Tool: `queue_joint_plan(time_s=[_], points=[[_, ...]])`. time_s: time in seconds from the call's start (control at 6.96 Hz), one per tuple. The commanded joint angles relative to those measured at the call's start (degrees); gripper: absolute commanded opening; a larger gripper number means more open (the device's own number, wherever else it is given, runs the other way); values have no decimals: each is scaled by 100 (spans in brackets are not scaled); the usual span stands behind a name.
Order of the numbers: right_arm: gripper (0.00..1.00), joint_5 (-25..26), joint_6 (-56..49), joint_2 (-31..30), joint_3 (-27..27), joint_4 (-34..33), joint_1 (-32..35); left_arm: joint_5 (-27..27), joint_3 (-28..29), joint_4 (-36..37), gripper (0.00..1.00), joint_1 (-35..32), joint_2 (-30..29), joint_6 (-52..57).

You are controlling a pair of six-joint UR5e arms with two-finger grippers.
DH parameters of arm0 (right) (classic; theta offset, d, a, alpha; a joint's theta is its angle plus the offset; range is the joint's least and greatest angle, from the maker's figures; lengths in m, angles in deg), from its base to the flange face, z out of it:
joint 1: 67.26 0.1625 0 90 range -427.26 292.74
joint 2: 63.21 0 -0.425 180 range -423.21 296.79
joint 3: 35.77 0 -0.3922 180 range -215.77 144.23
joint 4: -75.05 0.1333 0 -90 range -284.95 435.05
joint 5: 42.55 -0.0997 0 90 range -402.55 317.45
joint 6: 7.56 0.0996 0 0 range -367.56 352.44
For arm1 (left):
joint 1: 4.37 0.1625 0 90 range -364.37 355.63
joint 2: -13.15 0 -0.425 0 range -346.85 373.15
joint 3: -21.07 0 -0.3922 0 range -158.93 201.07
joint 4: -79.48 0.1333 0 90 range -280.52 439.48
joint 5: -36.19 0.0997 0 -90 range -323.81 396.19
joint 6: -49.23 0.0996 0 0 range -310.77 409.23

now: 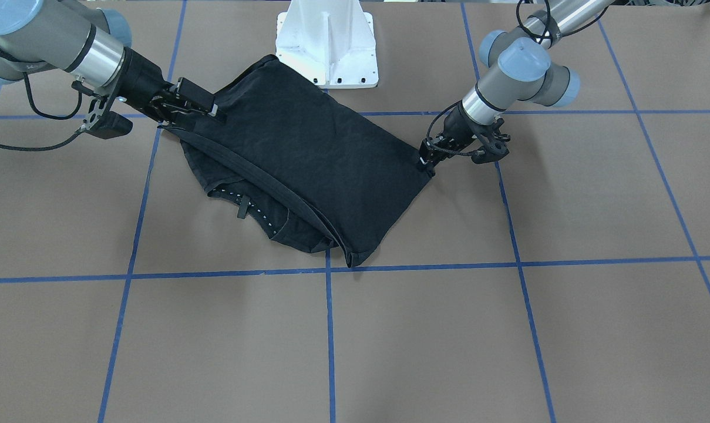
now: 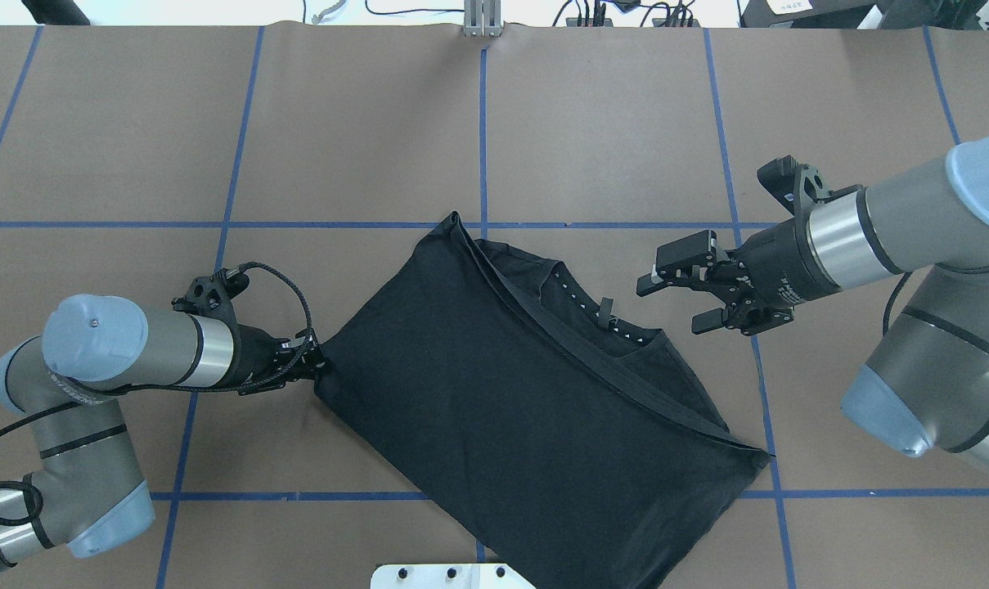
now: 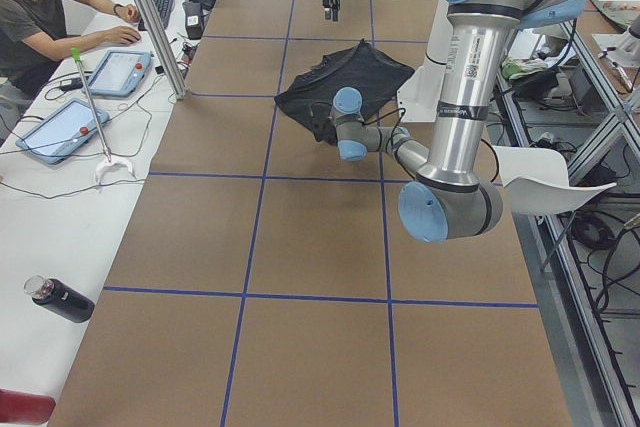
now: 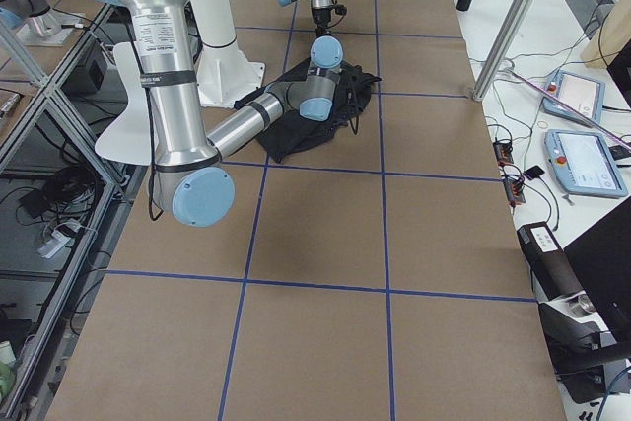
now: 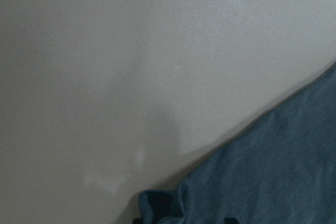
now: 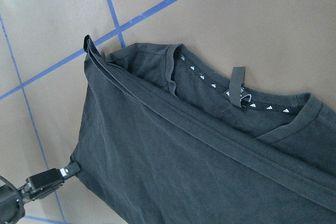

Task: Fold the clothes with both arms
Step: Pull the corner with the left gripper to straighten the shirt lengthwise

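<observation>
The black T-shirt (image 2: 494, 409) lies folded over on the table, plain side up, its collar (image 2: 604, 315) with white neck markings peeking out along the far edge. My left gripper (image 2: 318, 364) is low at the shirt's left corner and still closing on it; the same gripper shows across the table (image 1: 426, 161) and in the right wrist view (image 6: 52, 177). Up above the table, my right gripper (image 2: 666, 307) is open and empty, just right of the collar and clear of the cloth. The left wrist view shows only table and a bit of shirt (image 5: 273, 171).
The white pedestal base (image 1: 326, 41) stands just behind the shirt. Blue tape lines (image 2: 483, 123) grid the brown table. A side bench along the table holds tablets (image 3: 60, 129) and a dark bottle (image 3: 60, 299), with a person (image 3: 40, 17) seated there.
</observation>
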Motion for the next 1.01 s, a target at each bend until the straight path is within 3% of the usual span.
queue_joint_plan(time_s=[0.0, 0.43, 0.86], points=[[100, 0, 0, 0, 6, 0, 1, -6, -23, 0, 0, -25, 42, 26], [100, -18, 0, 0, 6, 0, 9, -41, -102, 35, 0, -243, 43, 78], [100, 17, 0, -9, -3, 35, 18, -32, -102, 579, 0, -744, -45, 270]])
